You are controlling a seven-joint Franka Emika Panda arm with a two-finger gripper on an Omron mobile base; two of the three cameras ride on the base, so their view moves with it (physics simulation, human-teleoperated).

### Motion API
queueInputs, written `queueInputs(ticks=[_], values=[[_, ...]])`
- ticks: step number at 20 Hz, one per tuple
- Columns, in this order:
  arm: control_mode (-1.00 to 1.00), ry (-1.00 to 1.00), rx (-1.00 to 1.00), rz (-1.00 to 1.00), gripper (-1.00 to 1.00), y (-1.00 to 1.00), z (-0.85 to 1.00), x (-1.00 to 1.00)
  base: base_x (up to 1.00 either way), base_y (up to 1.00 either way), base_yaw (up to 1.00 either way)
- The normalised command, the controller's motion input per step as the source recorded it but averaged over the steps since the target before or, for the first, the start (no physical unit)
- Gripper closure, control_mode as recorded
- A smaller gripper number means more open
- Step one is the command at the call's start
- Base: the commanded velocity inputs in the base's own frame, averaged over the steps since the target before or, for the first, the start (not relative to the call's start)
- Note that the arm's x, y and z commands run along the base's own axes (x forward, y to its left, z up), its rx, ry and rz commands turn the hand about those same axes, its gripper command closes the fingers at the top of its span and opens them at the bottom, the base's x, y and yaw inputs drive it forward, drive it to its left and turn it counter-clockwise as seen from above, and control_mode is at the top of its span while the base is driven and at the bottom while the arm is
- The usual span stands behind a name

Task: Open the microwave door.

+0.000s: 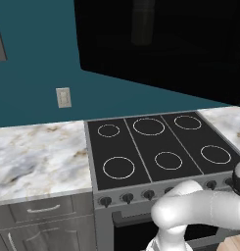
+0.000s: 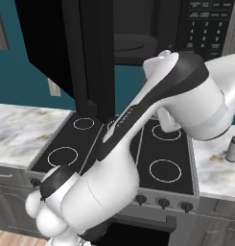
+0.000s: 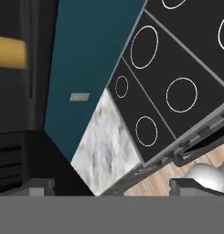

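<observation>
The microwave door (image 1: 160, 44) is a wide glossy black panel hanging over the stove. From the right base view, the microwave door (image 2: 85, 53) stands swung out to the left, edge-on, and the microwave (image 2: 138, 41) shows its dark cavity and its button strip (image 2: 205, 29). My gripper (image 3: 112, 186) is open with nothing between its fingertips (image 3: 40, 185). The hand view is rolled and looks down past the open microwave (image 3: 17, 137) at the left, which holds a yellow object (image 3: 8, 52). My arm (image 2: 152, 110) crosses in front of the stove.
Below the microwave lies a black stove top (image 1: 156, 147) with white burner rings, and knobs (image 1: 127, 197) line its front. Marble counter (image 1: 38, 157) runs to the left, with a wall outlet (image 1: 63, 97) above it. A small grey bottle (image 2: 231, 149) stands on the right counter.
</observation>
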Motion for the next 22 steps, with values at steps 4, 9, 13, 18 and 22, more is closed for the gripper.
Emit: queueInputs(ticks=[4,9,13,18,22], values=[[-1.0,0.18,0.14,0.2,-1.0,0.01,-0.14,0.67,0.0,0.0,0.0],[-1.0,0.17,0.15,0.26,-1.0,0.35,0.0,0.17,0.0,0.0,0.0],[-1.0,0.18,0.14,0.32,-1.0,0.75,0.0,-0.22,0.0,0.0,0.0],[-1.0,0.14,0.12,0.32,-1.0,0.91,0.0,-0.4,0.0,0.0,0.0],[-1.0,0.09,0.11,0.3,-1.0,0.88,0.0,-0.73,0.0,0.0,0.0]])
